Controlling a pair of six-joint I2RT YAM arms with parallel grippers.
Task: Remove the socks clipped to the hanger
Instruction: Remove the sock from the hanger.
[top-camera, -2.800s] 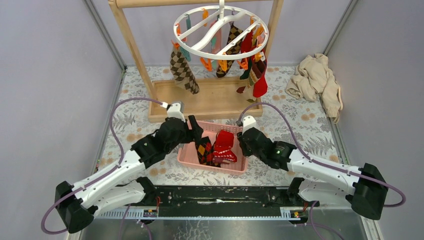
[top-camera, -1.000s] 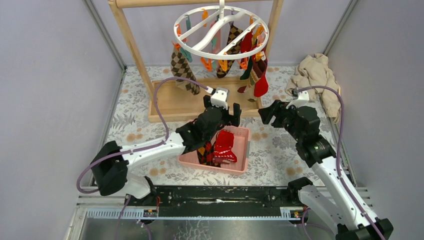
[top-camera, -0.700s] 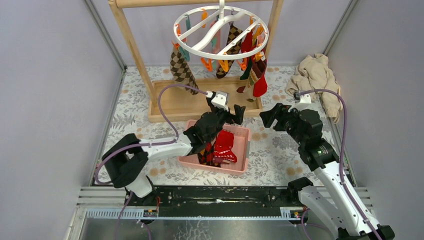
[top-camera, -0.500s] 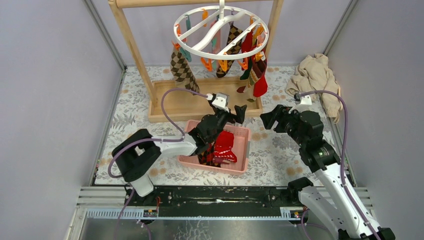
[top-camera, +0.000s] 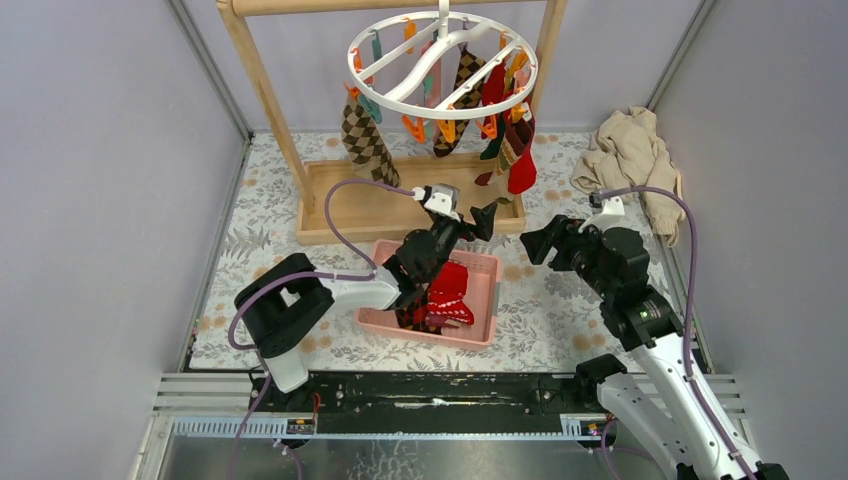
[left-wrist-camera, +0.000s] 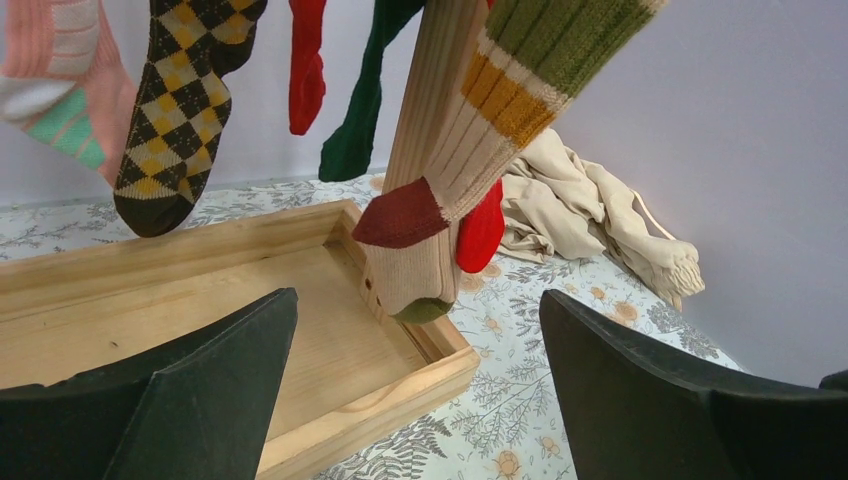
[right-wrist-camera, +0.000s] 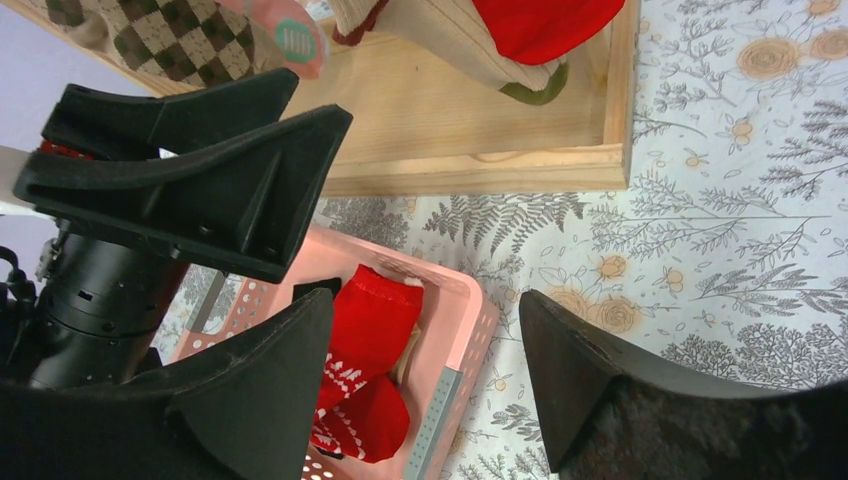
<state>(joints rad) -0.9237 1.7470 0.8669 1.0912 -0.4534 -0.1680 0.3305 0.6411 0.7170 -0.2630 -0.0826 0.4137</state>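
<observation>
The white ring hanger (top-camera: 440, 62) hangs from the wooden rack with several socks clipped on: brown argyle (top-camera: 365, 142), red (top-camera: 520, 172) and others. In the left wrist view a green-orange striped sock (left-wrist-camera: 440, 190), a black-yellow argyle sock (left-wrist-camera: 185, 120) and a red sock (left-wrist-camera: 305, 70) hang just ahead. My left gripper (top-camera: 472, 222) (left-wrist-camera: 420, 400) is open and empty below the socks on the right side. My right gripper (top-camera: 538, 241) (right-wrist-camera: 425, 390) is open and empty, right of the pink basket (top-camera: 488, 300), which holds red socks (top-camera: 448, 290) (right-wrist-camera: 365, 350).
The rack's wooden tray base (top-camera: 400, 205) (left-wrist-camera: 300, 330) (right-wrist-camera: 480, 130) lies under the hanger, with an upright post (top-camera: 262, 90) at each end. A beige cloth heap (top-camera: 635, 160) (left-wrist-camera: 580, 210) lies at the back right. My left gripper (right-wrist-camera: 200, 180) shows in the right wrist view.
Both grippers have risen from the basket. The left one has reached forward and right toward the hanging socks; the right arm has swung right and risen. The left stays open; the right has opened.
</observation>
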